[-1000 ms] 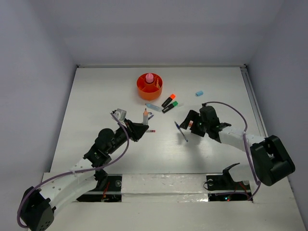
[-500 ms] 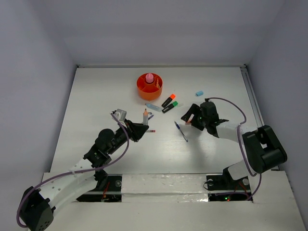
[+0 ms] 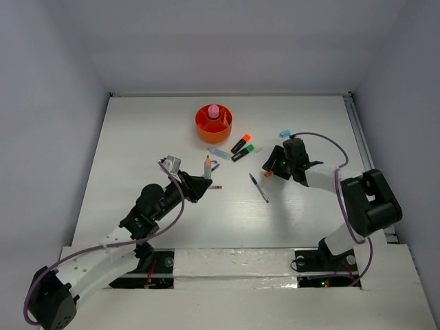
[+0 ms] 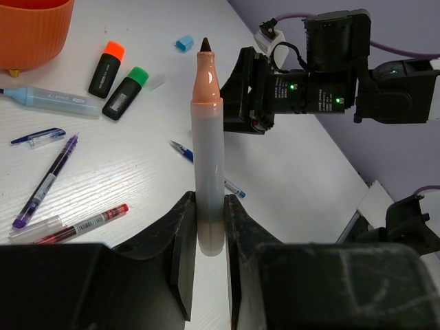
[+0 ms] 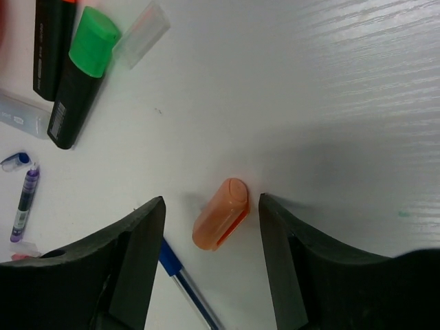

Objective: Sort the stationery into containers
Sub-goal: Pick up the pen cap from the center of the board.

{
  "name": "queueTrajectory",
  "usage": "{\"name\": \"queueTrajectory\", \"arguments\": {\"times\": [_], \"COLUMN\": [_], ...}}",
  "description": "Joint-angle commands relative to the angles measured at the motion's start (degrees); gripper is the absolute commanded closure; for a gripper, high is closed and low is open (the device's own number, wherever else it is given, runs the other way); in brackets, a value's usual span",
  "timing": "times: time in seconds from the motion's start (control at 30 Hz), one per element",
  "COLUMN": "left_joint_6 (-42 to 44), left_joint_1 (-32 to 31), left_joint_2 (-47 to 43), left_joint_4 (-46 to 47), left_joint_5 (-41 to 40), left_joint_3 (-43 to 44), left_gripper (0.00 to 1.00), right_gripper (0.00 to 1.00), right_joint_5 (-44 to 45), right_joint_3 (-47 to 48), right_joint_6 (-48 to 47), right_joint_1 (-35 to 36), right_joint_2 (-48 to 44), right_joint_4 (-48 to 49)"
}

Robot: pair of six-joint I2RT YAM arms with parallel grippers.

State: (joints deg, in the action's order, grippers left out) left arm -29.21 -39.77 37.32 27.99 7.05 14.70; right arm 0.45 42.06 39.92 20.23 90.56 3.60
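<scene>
The table is white and painted, with thin wood-like lines and a soft shine. The orange cap is smooth, shiny plastic. At 10 o'clock from it, the green highlighter is smooth plastic too, and the little lid beside it is see-through plastic. The right gripper has fingers of dull black plastic. The orange cup is plastic with ribs down its side. The marker has a smooth, cloudy grey plastic body.

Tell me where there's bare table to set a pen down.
Bare: the wide stretch of table left of the orange cup, and the near strip this side of the blue pen. Crowded: around the highlighters in front of the cup.
</scene>
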Motion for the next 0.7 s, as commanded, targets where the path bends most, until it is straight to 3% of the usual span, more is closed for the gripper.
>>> {"name": "queueTrajectory", "arguments": {"times": [0.0,0.1,0.3,0.63,0.67], "left_joint_6": [0.65,0.56,0.56,0.56,0.56], "left_joint_1": [-0.22,-0.22,-0.22,-0.22,-0.22], "left_joint_2": [-0.85,-1.20,-1.55,-1.55,-1.55], "left_joint_4": [2.42,2.42,2.25,2.42,2.42], "left_joint_5": [-0.02,0.16,0.07,0.42,0.42], "left_joint_3": [0.24,0.24,-0.02,-0.02,0.07], "left_gripper": [1.00,1.00,1.00,1.00,1.00], "right_gripper": [0.36,0.32,0.45,0.45,0.49], "right_joint_5": [-0.09,-2.88,-5.72,-2.21,-2.12], "right_joint_3": [-1.37,-2.51,-0.94,1.18,1.18], "right_joint_6": [-0.02,0.33,1.39,2.00,1.92], "right_joint_1": [-0.28,-0.28,-0.28,-0.28,-0.28], "right_joint_2": [-2.58,-3.73,-1.28,2.07,2.25], "right_joint_4": [-3.42,-3.42,-2.28,-2.45,-2.37]}}
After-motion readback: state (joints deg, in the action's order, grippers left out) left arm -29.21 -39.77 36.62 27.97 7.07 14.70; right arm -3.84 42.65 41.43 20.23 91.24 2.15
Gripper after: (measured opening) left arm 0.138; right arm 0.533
